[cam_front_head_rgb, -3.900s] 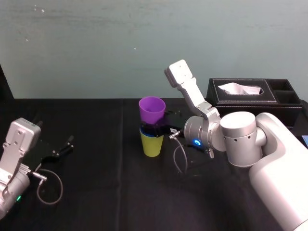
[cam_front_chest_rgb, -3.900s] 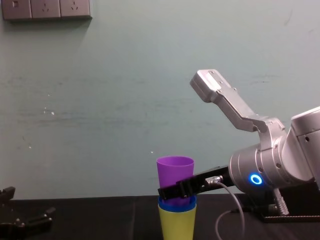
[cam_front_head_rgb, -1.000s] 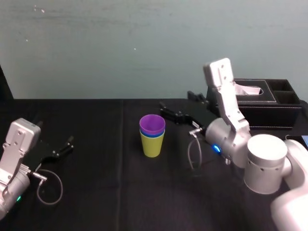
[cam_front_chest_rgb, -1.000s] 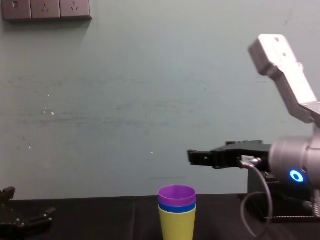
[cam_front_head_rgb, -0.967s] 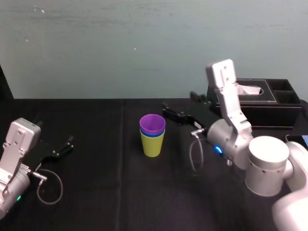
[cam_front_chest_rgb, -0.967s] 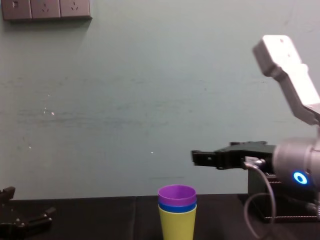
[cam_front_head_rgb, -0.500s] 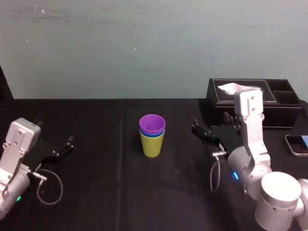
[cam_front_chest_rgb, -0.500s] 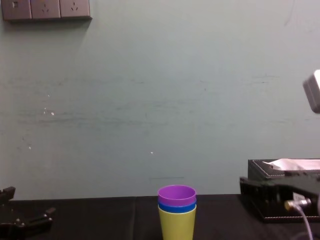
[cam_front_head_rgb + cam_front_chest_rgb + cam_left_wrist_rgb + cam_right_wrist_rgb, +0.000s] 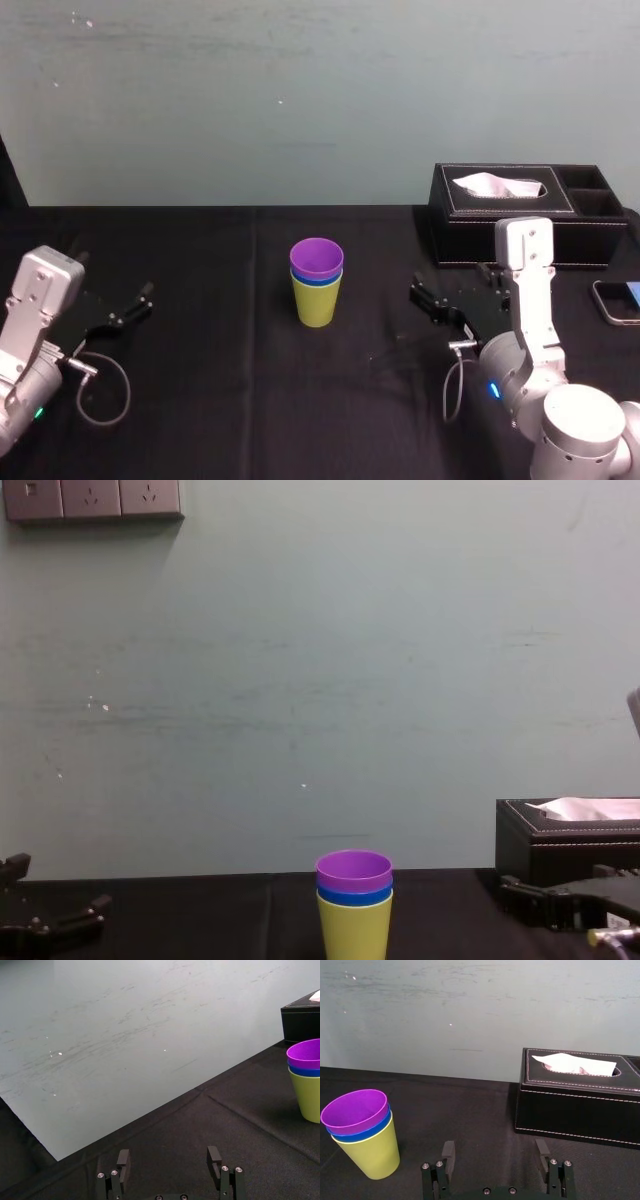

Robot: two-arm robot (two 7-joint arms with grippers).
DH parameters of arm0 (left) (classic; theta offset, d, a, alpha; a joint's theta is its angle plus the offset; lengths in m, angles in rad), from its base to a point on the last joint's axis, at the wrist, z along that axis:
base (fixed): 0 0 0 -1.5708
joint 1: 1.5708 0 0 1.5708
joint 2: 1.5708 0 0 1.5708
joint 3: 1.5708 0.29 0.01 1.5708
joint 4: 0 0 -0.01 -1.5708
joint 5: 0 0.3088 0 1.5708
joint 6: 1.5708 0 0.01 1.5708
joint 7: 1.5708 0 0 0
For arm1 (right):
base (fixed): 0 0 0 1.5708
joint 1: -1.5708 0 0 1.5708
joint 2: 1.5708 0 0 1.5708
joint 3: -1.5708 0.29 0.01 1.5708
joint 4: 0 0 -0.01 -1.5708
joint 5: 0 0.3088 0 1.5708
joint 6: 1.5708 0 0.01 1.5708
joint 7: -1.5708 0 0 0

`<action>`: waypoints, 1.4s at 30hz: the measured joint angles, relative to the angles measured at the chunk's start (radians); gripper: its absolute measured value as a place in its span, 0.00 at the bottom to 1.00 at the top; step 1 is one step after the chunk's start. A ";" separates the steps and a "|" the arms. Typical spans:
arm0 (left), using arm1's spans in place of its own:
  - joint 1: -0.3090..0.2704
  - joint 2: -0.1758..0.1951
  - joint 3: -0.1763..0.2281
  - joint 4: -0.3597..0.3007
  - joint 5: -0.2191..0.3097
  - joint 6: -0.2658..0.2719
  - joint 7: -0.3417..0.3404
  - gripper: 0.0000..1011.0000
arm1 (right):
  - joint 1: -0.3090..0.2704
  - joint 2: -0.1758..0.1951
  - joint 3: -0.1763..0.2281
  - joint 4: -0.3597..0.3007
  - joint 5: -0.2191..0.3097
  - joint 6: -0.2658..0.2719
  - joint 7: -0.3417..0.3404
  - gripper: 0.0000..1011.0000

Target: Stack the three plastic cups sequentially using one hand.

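my right gripper [image 9: 494, 1146] has backed off: a few seconds ago it was clamped on the purple cup [image 9: 317, 258] just over the other two, a second ago it hung free and empty to the right of the stack, and now it sits low at the near right of the table [image 9: 200, 400], on the near side of the black tissue box [image 9: 470, 236], well apart from the cups

its fingers [image 9: 448, 1150] are spread wide with nothing between them, plain in the right wrist view

the purple cup now sits nested in the blue cup [image 9: 316, 281], which sits in the yellow-green cup [image 9: 317, 304]. only a thin blue band shows between the other two

the stack stands upright in the middle of the table and hasn't shifted over the last second, nothing touching it; from the chest view the three rims look level and close together, so i judge the purple one is fully seated

my left gripper [image 9: 168, 1154] is parked at the near left, also spread and empty, far from the cups, same as before

what it means: all three cups are stacked in order with one arm, the release is clean, and the retreat hasn't tipped anything. i judge the task done, with the right arm just going back to rest and no cup left loose to pick
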 joint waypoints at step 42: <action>0.000 0.000 0.000 0.000 0.000 0.000 0.000 0.99 | 0.002 0.003 -0.007 -0.002 0.001 0.002 0.001 0.99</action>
